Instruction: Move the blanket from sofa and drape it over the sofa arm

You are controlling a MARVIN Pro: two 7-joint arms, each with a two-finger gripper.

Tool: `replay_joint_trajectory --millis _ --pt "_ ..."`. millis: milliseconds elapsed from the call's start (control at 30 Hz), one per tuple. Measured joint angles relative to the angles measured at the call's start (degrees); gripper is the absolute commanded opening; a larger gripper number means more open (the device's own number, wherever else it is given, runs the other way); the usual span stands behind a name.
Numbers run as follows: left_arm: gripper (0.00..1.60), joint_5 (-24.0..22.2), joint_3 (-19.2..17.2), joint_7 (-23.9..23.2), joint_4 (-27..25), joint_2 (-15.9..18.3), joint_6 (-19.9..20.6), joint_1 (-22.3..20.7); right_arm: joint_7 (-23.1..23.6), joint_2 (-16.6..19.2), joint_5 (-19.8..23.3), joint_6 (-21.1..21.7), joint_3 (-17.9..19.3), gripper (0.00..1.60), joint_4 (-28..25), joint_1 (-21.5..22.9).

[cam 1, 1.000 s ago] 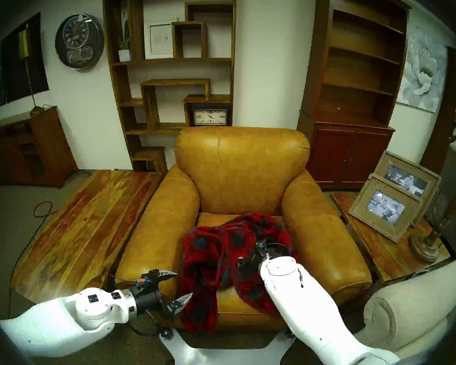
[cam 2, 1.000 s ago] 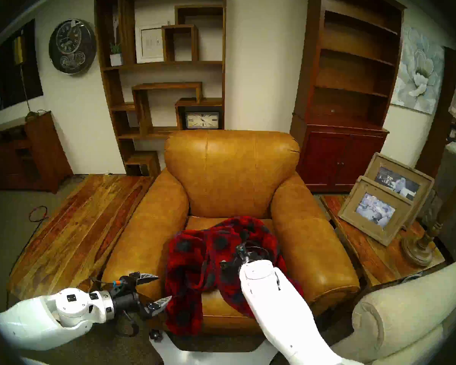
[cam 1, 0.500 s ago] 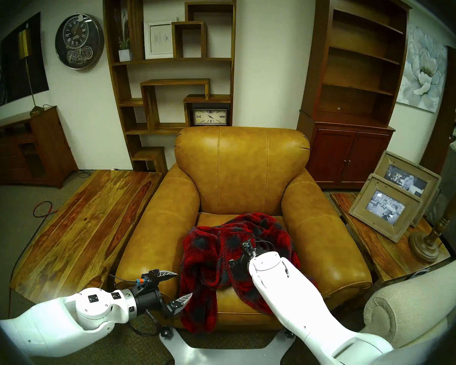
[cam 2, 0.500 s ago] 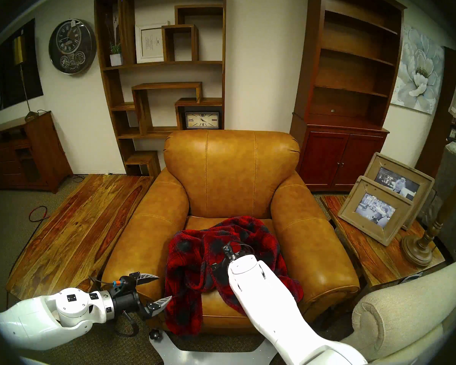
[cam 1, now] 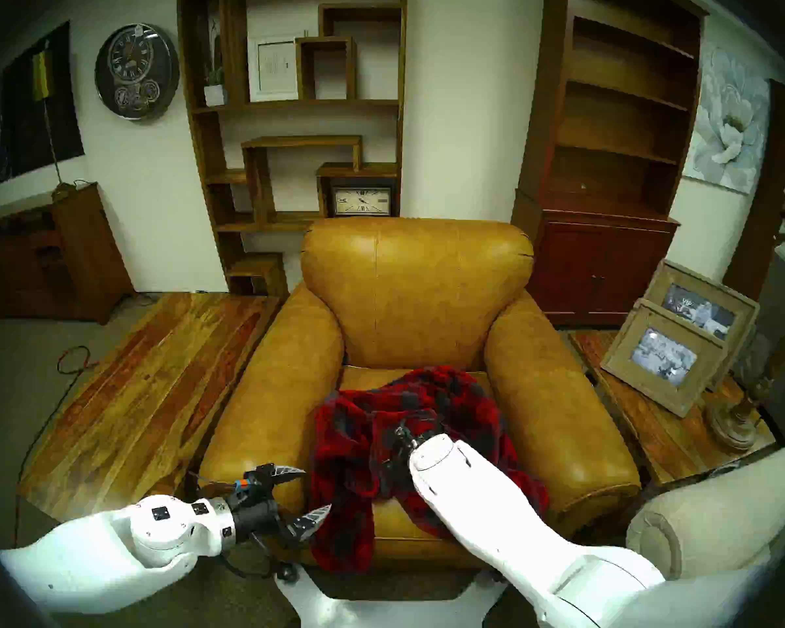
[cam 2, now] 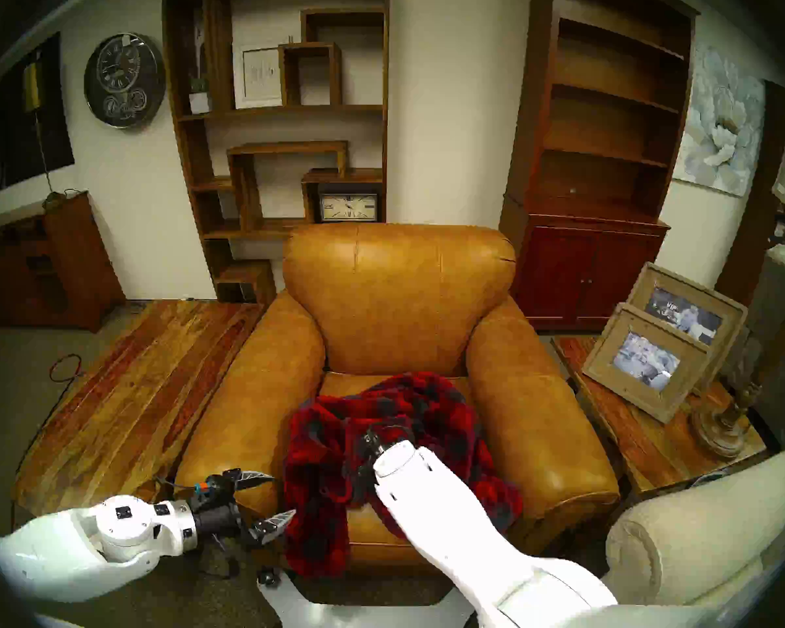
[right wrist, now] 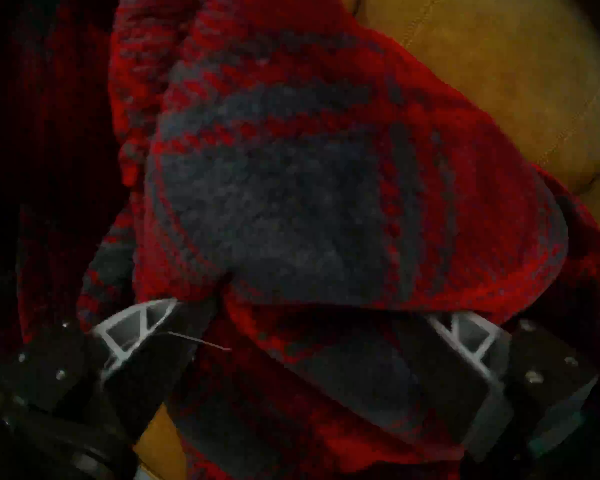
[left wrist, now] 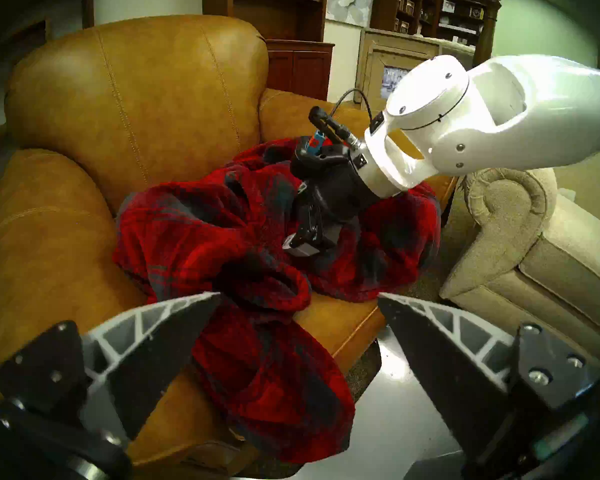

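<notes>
Only "VIP" reads on a picture frame (cam 1: pixel 699 313); left gripper (cam 1: pixel 314 490) fingers wide, right gripper's (right wrist: pixel 298 316) fingers buried in blanket (cam 1: pixel 359 468).

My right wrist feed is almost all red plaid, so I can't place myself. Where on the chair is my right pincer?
Observer: The right pincer is pushed down into the bunched blanket at about mid-seat of the sofa.
Operator: Is any of it over the sofa arm yet?
Observer: No. The top of the sofa arm is bare, and one end of the blanket hangs down over the seat front.
Operator: And the left pincer?
Observer: The left pincer is open, close beside that hanging end, and not gripping it.
</notes>
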Motion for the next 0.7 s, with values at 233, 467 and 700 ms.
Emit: replay_joint_trajectory --millis 233,467,700 --pt "1.6 -0.06 0.12 0.01 0.01 0.05 0.0 -0.11 0.24 -0.92 -2.69 -1.82 -2.52 0.0 6.73 2.36" --pt "1.6 -0.1 0.23 0.03 0.01 0.09 0.0 -0.21 2.1 -0.64 -4.56 -4.09 -2.97 0.0 9.96 5.36" --pt "1.6 -0.16 0.34 0.05 0.03 0.15 0.0 -0.31 4.22 3.15 -6.46 -5.49 1.24 0.0 5.27 8.45"
